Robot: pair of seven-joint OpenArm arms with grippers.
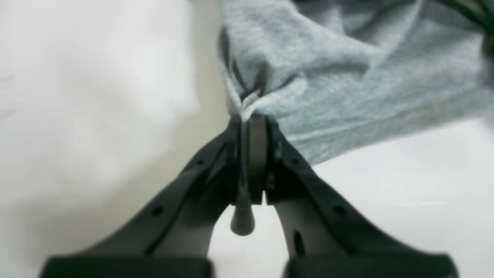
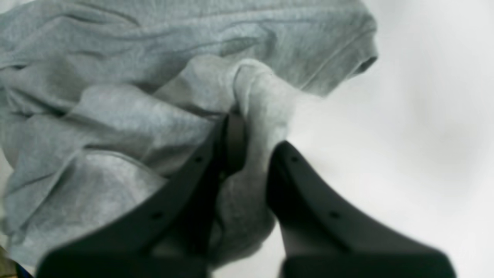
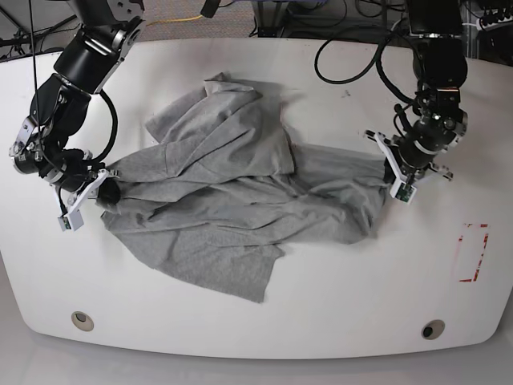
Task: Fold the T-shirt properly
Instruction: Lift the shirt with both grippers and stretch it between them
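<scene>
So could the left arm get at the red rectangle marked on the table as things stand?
Probably not yet: the left gripper is shut on the T-shirt, though bare table lies between it and the red rectangle.

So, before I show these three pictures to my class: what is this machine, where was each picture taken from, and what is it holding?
It is a robot with two arms at a white table. The base view looks down on the whole scene. The other two pictures come from cameras on the wrists, looking along the black grippers. A crumpled grey T-shirt lies spread on the table. The left gripper, on the right side of the base view, is pinched shut on one edge of the cloth. The right gripper, on the opposite side, is shut on a bunched fold of it.
</scene>
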